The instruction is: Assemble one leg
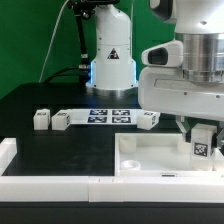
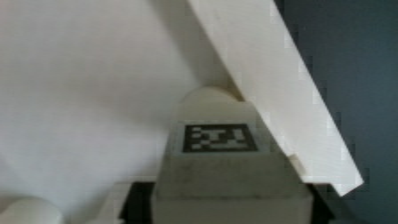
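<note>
My gripper (image 1: 201,132) is shut on a leg (image 1: 202,147), a small white block with a black-and-white tag. It holds the leg upright over the right part of the large flat white panel (image 1: 155,152). In the wrist view the leg (image 2: 219,150) sits between my black fingers (image 2: 143,202), with its rounded tip close to the panel's raised rim (image 2: 267,80). I cannot tell whether the tip touches the panel. Three more legs lie on the black table: two at the exterior view's left (image 1: 41,120) (image 1: 62,120) and one behind the panel (image 1: 148,121).
The marker board (image 1: 108,115) lies at the back, before the robot base (image 1: 110,60). A white rail (image 1: 50,186) runs along the front edge and up the exterior view's left (image 1: 8,152). A round socket (image 1: 130,163) shows in the panel's near corner.
</note>
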Robot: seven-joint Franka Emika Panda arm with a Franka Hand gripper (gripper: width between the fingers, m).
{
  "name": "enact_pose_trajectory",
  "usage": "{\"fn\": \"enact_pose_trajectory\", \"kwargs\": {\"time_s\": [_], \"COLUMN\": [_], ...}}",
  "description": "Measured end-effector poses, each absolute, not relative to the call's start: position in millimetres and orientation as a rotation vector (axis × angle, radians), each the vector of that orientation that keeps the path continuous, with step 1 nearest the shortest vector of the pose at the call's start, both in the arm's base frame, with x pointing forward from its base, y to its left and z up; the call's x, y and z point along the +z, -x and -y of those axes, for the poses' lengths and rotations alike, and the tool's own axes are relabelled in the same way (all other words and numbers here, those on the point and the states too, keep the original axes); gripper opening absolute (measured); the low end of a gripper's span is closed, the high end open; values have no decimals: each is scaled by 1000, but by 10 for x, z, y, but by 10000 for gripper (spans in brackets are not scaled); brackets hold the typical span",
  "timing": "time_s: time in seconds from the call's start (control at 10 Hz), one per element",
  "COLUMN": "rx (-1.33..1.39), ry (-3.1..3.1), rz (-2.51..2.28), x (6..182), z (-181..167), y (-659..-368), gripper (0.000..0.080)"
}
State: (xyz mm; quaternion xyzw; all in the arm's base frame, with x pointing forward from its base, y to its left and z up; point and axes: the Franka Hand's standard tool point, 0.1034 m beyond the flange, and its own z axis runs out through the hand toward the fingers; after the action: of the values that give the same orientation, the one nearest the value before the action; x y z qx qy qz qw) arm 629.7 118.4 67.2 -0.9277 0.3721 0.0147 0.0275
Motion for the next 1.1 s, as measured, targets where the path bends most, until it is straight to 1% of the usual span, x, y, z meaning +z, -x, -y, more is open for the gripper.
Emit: {"fn": "enact_pose_trajectory", "kwargs": {"time_s": [0.3,0.4,0.5,0.6,0.7,0.8,1.1], "rx": [65,68,66,64,62,62,38], "ry": [2727,2724,2752,2774,2776,2791,2976], "rz": [-1425,-1425,-1369,-1322,-1317,-1283,-751], "x": [671,670,670,671,675,677,684], "z": [-1184,-1201,-1204,-1205,-1207,-1218,-1234], "y": [-6298,-6295,-6294,-6295,-6300,-6300,-6304], "gripper": [291,446,573,573,634,645,649]}}
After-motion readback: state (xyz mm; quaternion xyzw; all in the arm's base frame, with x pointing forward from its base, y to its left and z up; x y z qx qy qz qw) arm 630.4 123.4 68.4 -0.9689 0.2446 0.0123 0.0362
